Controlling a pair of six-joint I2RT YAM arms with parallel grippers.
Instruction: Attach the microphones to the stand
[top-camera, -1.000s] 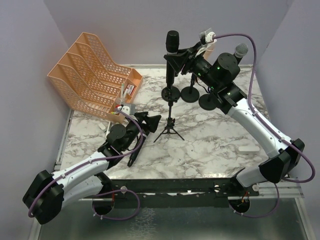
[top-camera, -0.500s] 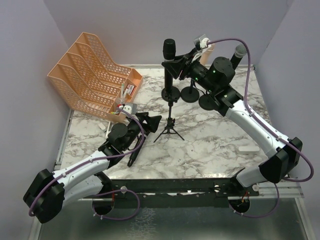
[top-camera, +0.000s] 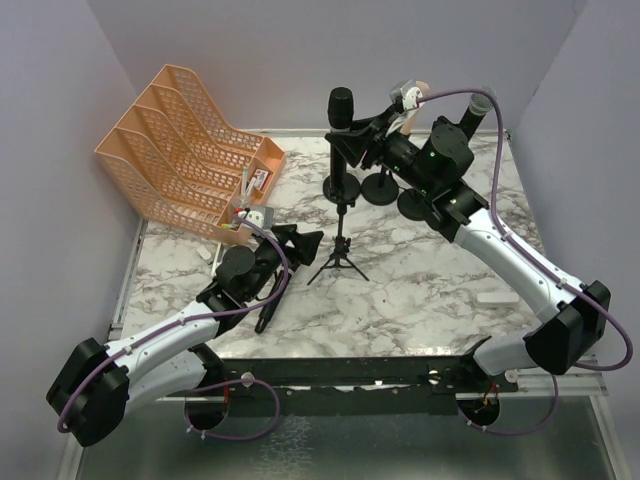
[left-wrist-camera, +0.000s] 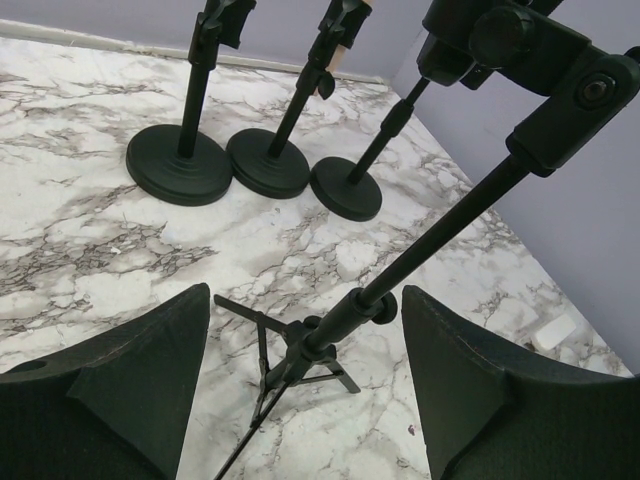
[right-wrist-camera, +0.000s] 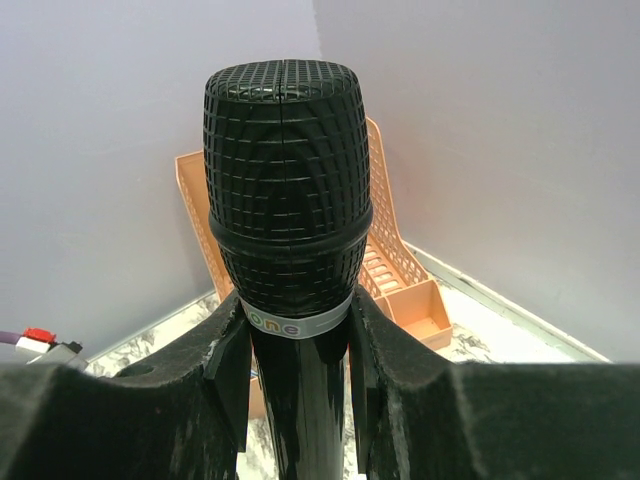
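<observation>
On the marble table (top-camera: 420, 290), the orange file rack (top-camera: 180, 130) occupies the far-left corner. Three round-base stands (left-wrist-camera: 180, 165) sit side by side at the far edge; the left wrist view and the top view show all three bases. The left gripper (top-camera: 300, 240) is wide open and holds nothing, facing the tripod stand (top-camera: 340, 255). The right gripper (right-wrist-camera: 298, 350) clamps the black microphone (right-wrist-camera: 288, 200) just below its head, upright above the leftmost stand. Only the top view shows a second black microphone (top-camera: 268, 310) lying beside the left arm.
</observation>
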